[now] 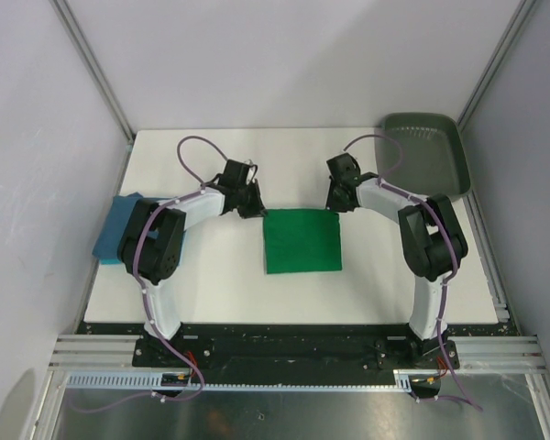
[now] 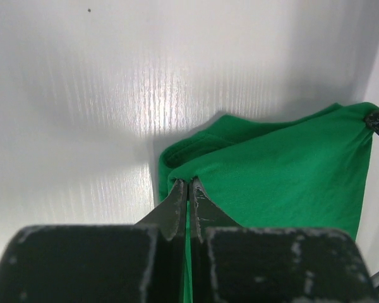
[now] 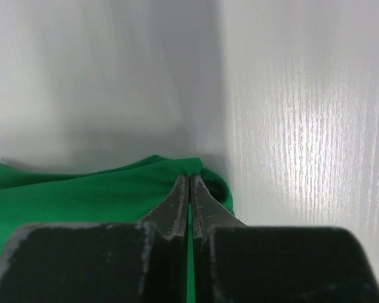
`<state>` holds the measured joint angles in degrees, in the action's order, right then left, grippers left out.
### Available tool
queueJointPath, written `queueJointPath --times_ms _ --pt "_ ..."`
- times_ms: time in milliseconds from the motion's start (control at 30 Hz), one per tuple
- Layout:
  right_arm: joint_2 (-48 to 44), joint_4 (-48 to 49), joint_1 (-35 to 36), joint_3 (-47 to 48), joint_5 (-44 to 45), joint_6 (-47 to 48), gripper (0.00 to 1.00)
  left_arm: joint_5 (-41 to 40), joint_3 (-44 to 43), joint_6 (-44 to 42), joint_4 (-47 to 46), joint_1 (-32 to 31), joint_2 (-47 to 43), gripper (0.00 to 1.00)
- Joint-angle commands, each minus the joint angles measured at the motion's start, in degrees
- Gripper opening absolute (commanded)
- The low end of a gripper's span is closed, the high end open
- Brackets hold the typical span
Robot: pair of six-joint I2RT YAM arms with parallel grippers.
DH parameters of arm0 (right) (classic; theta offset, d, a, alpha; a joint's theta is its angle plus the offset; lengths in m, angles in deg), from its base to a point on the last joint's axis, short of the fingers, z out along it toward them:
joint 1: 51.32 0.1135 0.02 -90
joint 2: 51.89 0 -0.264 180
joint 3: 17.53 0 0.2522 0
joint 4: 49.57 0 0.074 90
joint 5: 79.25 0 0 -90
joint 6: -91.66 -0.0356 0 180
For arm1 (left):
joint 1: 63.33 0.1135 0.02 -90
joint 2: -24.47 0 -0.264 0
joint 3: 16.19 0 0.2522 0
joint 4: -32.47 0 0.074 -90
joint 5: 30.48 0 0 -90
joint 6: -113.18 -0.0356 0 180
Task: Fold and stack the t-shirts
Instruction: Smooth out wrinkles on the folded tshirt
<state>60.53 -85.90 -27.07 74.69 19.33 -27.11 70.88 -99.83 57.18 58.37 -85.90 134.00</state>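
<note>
Green t-shirt (image 1: 302,240): lies folded into a flat, near-square rectangle at the middle of the table (image 1: 211,293). It is slightly wider than deep, so its long axis runs left to right, roughly parallel to the near edge. Which way the collar points cannot be told.

Left gripper (image 1: 257,213): at the shirt's far left corner. The left wrist view shows its jaws narrow and pinching a fold of green cloth.

Right gripper (image 1: 335,206): at the far right corner. The right wrist view shows its jaws likewise closed on the green hem.

Teal t-shirt (image 1: 113,231): folded at the table's left edge, long axis far to near, partly hidden by the left arm.

Tray (image 1: 426,151): at the far right corner, tilted.
</note>
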Motion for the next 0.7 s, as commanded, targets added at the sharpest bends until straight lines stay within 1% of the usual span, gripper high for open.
queueJointPath --times_ms 0,67,100,133,233,300,333,400,467,533,667 --pt "-0.7 2.9 -1.3 1.8 1.9 1.5 0.0 -0.1 -2.9 -1.9 -0.5 0.7 0.5 0.0" --pt "-0.1 3.1 -1.7 2.2 1.5 2.0 0.05 -0.3 -3.0 -2.0 -0.5 0.7 0.8 0.02" --pt "0.3 3.0 -2.1 2.5 1.2 2.3 0.1 -0.3 -3.1 -2.1 -0.5 0.7 0.9 0.06" --pt "0.5 2.5 -2.4 3.0 0.9 2.5 0.16 -0.3 -3.1 -2.3 -0.5 0.8 0.9 0.11" --pt "0.0 0.1 -3.2 5.0 0.0 3.5 0.35 -0.1 -3.5 -3.1 -0.4 1.4 0.0 0.31" --pt "-1.1 -2.8 -3.1 7.2 0.5 4.1 0.45 0.0 -3.5 -3.5 -0.4 2.0 -1.6 0.43" --pt "-1.6 -4.8 -2.9 8.5 0.8 4.4 0.48 0.2 -3.4 -3.8 -0.3 2.3 -2.5 0.47" --pt "-2.5 -8.0 -2.4 10.2 -0.5 5.0 0.55 0.0 -3.1 -4.4 0.5 2.9 -5.1 0.5" --pt "-3.9 -8.8 -2.0 9.2 -1.9 5.1 0.6 -0.7 -2.1 -4.9 1.8 3.5 -8.1 0.51" --pt "-5.8 -7.1 -1.7 5.7 -4.0 4.7 0.63 -2.1 -0.2 -4.8 3.1 4.2 -11.4 0.52" --pt "-8.9 -2.0 -1.6 -1.1 -10.1 4.5 0.65 -6.8 4.3 -4.2 7.3 6.3 -17.9 0.52"
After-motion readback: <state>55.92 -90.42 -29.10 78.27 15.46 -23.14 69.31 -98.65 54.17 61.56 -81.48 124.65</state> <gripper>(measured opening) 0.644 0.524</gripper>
